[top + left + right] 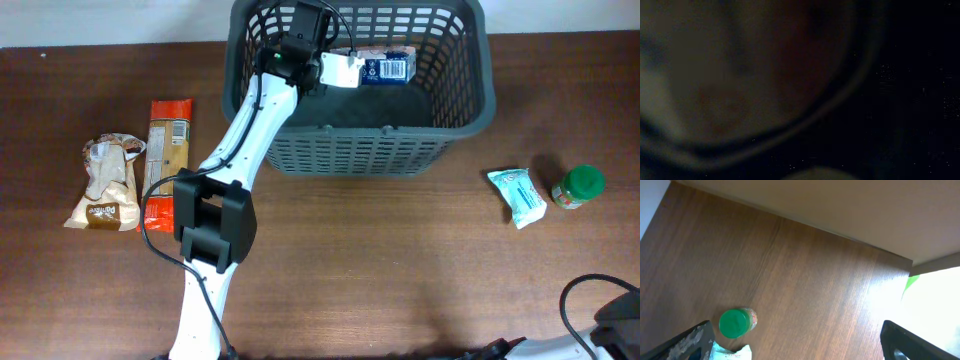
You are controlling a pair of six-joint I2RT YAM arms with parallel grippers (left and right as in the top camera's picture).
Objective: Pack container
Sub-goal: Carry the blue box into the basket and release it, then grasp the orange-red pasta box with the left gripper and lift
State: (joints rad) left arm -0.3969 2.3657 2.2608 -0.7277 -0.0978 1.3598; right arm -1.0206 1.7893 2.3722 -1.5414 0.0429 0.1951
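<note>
The container (pixel 483 105), a large dark grey lattice basket, stands at the back middle of the table in the overhead view. My left gripper holds a blue and white packet (pixel 385 68) inside it near the far wall. My left gripper (pixel 305 62) reaches into the basket; its jaws are hidden. The left wrist view is dark and blurred. My right gripper (pixel 795 342) is open and empty, hanging above bare table near a green-lidded jar (pixel 735 323).
A brown bag (pixel 105 185) and a long orange packet (pixel 167 150) lie left of the basket. A pale teal packet (pixel 517 195) and the green-lidded jar (pixel 578 187) lie right of it. The teal packet's corner shows in the right wrist view (pixel 730 353).
</note>
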